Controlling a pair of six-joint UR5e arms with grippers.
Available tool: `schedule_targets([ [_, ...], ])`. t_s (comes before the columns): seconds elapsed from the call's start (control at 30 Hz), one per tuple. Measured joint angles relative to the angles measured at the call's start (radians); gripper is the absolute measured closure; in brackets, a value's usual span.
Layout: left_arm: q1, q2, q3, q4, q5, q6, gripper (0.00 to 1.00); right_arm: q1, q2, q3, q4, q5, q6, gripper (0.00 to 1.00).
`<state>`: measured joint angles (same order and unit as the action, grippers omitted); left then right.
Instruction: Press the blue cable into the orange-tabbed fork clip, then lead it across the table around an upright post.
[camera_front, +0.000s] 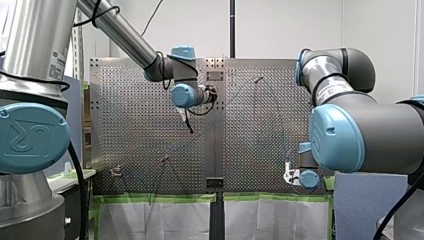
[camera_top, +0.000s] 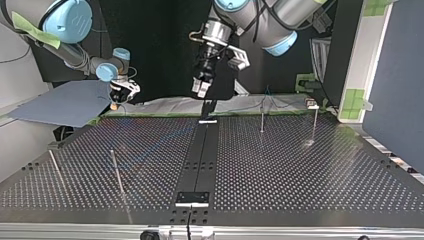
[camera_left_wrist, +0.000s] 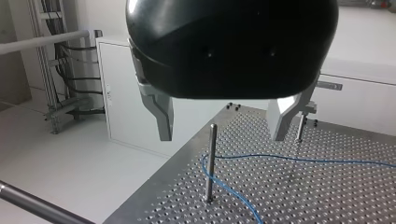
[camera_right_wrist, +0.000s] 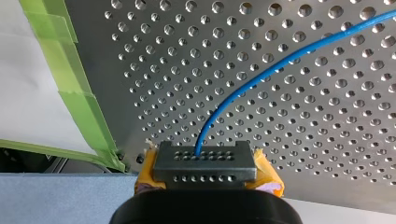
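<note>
Two grippers: one pinching, one spread.
Right gripper (camera_right_wrist: 204, 164): yellow pads (camera_right_wrist: 268, 176) are pressed onto the blue cable (camera_right_wrist: 261, 74) at the perforated table (camera_right_wrist: 327, 154) corner, beside green tape (camera_right_wrist: 88, 112).
Left gripper (camera_left_wrist: 223, 122): metal fingers (camera_left_wrist: 161, 116) are spread above the upright post (camera_left_wrist: 211, 163), with nothing gripped.
Cable at post: it is curved close by the post about midway up, below the fingers; contact cannot be told.
Advice: tension should be light and the cable low, so the bend is not lifted over the post.

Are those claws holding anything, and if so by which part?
My right gripper is clamped on the blue cable, which leads out ahead from its tip. How near the cable's end it grips is hidden. My left gripper is open and holds nothing.
</note>
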<state>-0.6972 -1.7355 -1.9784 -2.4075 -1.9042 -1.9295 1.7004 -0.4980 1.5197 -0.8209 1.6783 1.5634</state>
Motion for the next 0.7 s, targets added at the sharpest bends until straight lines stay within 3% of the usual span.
schedule_targets([
  [0.7,0.003,0.000,-0.196,0.196,0.000,0.000,0.00,0.003,0.000,-0.003,0.000,0.000,0.000,0.98],
])
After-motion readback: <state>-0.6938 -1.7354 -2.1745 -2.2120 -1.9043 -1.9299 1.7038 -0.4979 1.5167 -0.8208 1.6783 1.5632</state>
